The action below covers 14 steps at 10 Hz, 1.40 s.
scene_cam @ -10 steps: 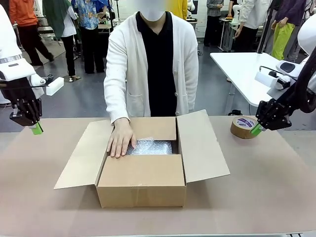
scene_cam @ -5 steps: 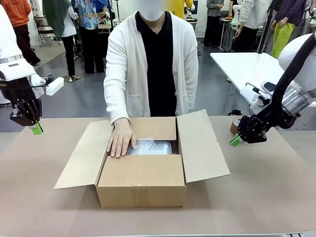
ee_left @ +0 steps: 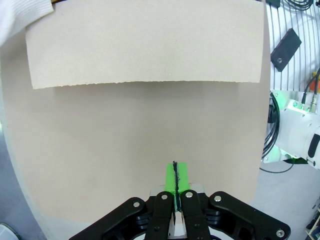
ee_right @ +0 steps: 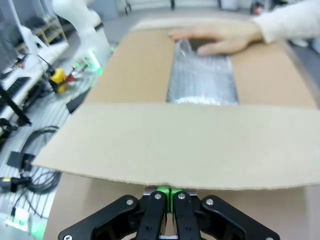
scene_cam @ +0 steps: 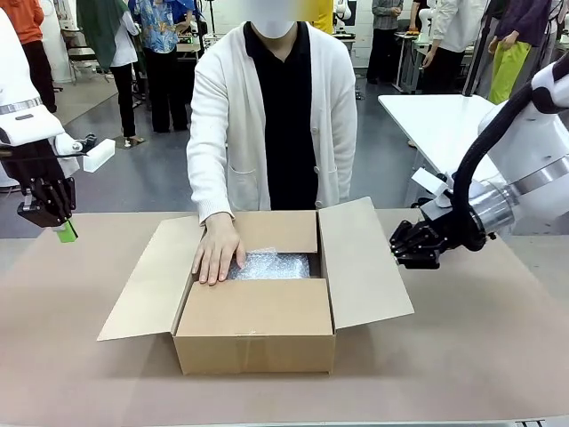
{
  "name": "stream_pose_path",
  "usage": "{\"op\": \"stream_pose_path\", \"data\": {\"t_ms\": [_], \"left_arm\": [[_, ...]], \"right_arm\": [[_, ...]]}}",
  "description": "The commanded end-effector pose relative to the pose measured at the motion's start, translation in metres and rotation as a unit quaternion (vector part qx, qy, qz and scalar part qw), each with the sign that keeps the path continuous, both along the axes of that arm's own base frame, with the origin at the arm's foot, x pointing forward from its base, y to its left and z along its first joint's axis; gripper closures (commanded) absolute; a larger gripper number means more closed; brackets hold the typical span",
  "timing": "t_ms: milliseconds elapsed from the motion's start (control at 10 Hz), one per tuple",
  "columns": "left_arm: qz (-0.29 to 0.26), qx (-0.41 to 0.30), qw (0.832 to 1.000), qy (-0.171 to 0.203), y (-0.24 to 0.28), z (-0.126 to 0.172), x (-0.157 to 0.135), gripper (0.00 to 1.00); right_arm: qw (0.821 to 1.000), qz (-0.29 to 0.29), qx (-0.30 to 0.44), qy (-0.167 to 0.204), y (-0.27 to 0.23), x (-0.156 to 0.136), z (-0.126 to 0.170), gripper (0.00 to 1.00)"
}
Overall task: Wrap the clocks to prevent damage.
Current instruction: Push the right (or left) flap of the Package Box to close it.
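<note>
**Front view.** The cardboard box (scene_cam: 253,338) stands open at mid-table (scene_cam: 480,356). The bubble wrap (scene_cam: 271,265) lies inside it. I cannot see the clocks and judge they are bundled within the wrap. The person's hand (scene_cam: 216,252) rests flat across the box's left rim and the wrap. My left gripper (scene_cam: 55,218) hangs well to the left, above the table and apart from the box. My right gripper (scene_cam: 400,251) sits just beside the outer edge of the right flap (scene_cam: 364,267).

**Left wrist view.** The left gripper (ee_left: 175,182) is clenched on nothing, its green pads pressed together. The left flap (ee_left: 145,45) lies ahead, across bare table.

**Right wrist view.** The right gripper (ee_right: 168,191) is likewise clenched and empty. Its tips are just below the flap's free edge (ee_right: 190,145). Beyond lie the wrap (ee_right: 202,80) and the person's hand (ee_right: 220,37).

**Assessment.** The step in hand looks like closing the right flap.
- I should slip the closed tips under the free edge near its middle.
- I should lift in an arc about the fold rather than push sideways, which would slide the box.
- I should lower the flap only when the hand is clear of the opening.
</note>
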<state>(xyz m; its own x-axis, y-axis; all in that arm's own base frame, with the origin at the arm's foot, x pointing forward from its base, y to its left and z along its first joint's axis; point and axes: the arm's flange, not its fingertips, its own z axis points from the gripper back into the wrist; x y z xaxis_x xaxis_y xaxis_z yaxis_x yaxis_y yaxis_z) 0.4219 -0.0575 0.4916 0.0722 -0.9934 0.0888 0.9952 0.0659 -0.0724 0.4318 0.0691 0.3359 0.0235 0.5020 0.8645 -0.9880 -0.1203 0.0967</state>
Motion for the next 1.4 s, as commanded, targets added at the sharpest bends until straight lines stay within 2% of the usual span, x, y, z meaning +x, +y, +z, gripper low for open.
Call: {"op": "stream_pose_path", "data": {"t_ms": [0, 200, 400, 900, 1300], "left_arm": [[-0.001, 0.0, 1.0, 0.004, 0.001, 0.003, -0.001, 1.0], [-0.001, 0.0, 1.0, 0.004, 0.001, 0.003, -0.001, 1.0], [-0.001, 0.0, 1.0, 0.004, 0.001, 0.003, -0.001, 1.0], [-0.001, 0.0, 1.0, 0.004, 0.001, 0.003, -0.001, 1.0], [-0.001, 0.0, 1.0, 0.004, 0.001, 0.003, -0.001, 1.0]], "right_arm": [[0.997, 0.022, 0.077, 0.008, 0.008, 0.01, -0.006, 0.99], [0.991, 0.034, 0.126, -0.005, 0.021, 0.01, -0.002, 0.99], [0.99, 0.038, 0.136, -0.019, 0.029, 0.009, 0.002, 0.99], [0.994, 0.04, 0.094, -0.023, 0.086, 0.024, -0.017, 0.99], [0.995, 0.028, 0.089, -0.036, 0.106, 0.037, -0.017, 0.99]]}}
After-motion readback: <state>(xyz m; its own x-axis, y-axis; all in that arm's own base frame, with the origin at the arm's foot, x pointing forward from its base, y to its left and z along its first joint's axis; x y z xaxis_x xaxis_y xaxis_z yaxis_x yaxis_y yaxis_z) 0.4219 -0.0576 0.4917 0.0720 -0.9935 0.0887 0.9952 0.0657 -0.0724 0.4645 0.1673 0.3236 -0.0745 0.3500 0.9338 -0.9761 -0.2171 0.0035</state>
